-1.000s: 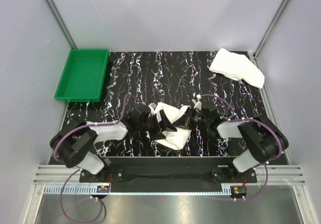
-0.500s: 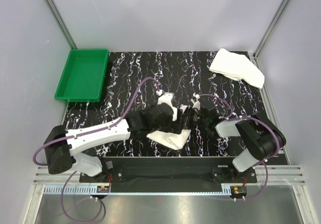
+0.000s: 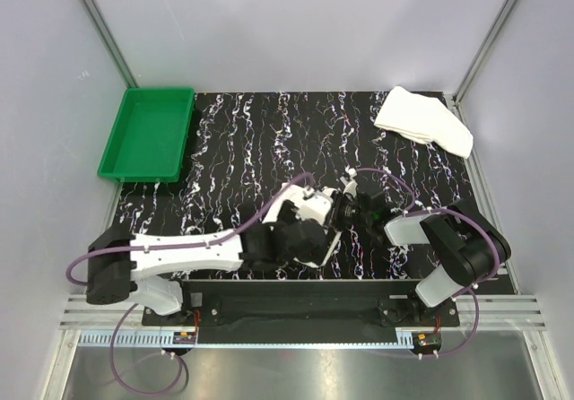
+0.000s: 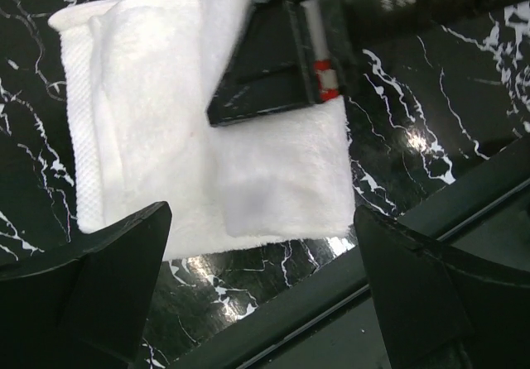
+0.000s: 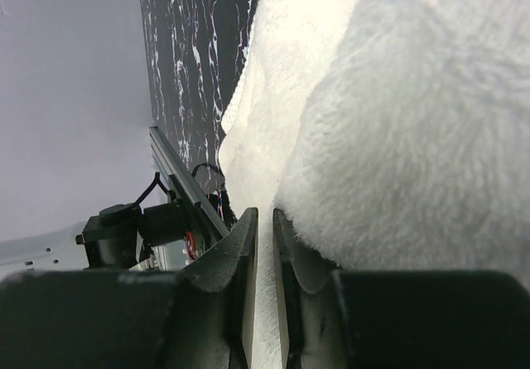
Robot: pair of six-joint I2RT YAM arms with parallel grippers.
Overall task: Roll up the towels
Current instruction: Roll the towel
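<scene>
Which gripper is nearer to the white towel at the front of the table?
Right. The right gripper is shut on a fold of the front towel, so it touches it. The left gripper hangs open above it, apparently without contact.

The left arm (image 3: pixel 179 252) has unfolded and reached right along the near edge of the black marbled table (image 3: pixel 269 122). Its left claw (image 4: pixel 261 249) now hangs over the white cloth towel (image 4: pixel 149 112), covering most of it from above.

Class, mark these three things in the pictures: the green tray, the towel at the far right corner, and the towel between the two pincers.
green tray (image 3: pixel 148 140): top view, on its bare floor.
far towel (image 3: pixel 423 120): top view, on its middle.
near towel (image 4: pixel 141 129): left wrist view, on its folded left part.
</scene>
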